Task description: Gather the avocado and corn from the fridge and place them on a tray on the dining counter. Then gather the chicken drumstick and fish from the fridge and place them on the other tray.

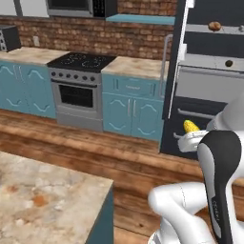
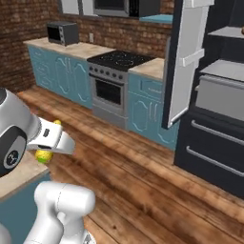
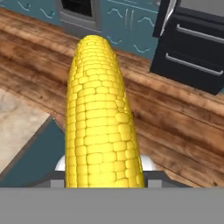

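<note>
1. Left base view: the gripper (image 1: 194,138) sits at the right, in front of the lower part of the fridge (image 1: 209,71), with the corn (image 1: 191,127) sticking up from it. The fridge door stands open; the drumstick (image 1: 215,25) lies on an upper shelf and the avocado (image 1: 229,63) on a shelf below it. A corner of the dining counter (image 1: 47,200) fills the lower left. A stove (image 1: 78,90) stands between teal cabinets (image 1: 131,107) against the brick wall.

2. Right base view: the arm reaches across the left edge, and the corn (image 2: 44,155) shows as a yellow end under the white hand, just above the edge of the dining counter (image 2: 19,176). The fridge (image 2: 214,95) stands at the right with its door (image 2: 186,62) swung open over the wood floor (image 2: 143,186). A microwave (image 2: 63,32) sits on the far worktop.

3. Hand view: the corn (image 3: 99,118) runs lengthways up the middle, tapered tip away from the camera, its base clamped between the jaws at the bottom. The fingers themselves are visible on either side of the cob's base. A counter corner (image 3: 22,131) lies at lower left, the fridge drawers (image 3: 192,48) at upper right, with floor between.
</note>
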Robot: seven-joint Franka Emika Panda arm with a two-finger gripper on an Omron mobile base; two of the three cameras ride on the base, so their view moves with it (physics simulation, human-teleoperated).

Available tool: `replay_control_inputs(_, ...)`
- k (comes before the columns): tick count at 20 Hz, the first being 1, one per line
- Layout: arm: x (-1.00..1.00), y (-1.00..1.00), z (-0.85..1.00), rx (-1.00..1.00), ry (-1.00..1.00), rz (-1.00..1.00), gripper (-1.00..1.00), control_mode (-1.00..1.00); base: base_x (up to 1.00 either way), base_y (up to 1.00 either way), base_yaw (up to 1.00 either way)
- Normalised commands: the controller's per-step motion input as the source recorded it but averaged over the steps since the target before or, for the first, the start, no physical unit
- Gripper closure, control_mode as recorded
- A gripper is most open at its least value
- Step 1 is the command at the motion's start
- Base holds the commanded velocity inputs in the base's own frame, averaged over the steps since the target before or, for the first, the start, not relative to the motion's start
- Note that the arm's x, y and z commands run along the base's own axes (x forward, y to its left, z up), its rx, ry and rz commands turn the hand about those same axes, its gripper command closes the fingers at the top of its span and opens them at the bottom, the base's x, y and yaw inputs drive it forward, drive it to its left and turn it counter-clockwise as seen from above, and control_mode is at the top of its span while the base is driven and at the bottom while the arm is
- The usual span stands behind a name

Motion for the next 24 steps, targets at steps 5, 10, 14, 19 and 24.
replay_control_inputs(5,0.0,0.0,0.0,0.0,0.0,0.0,1.0,1.0,-0.56,0.02,0.44)
replay_control_inputs(10,0.0,0.0,0.0,0.0,0.0,0.0,1.0,1.0,-0.6,0.01,0.42)
replay_control_inputs(14,0.0,0.0,0.0,0.0,0.0,0.0,1.0,1.0,-0.24,0.02,0.36)
replay_control_inputs(19,0.0,0.0,0.0,0.0,0.0,0.0,1.0,1.0,-0.7,0.63,0.09)
replay_control_inputs(24,0.0,0.0,0.0,0.0,0.0,0.0,1.0,1.0,-0.65,0.91,0.0)
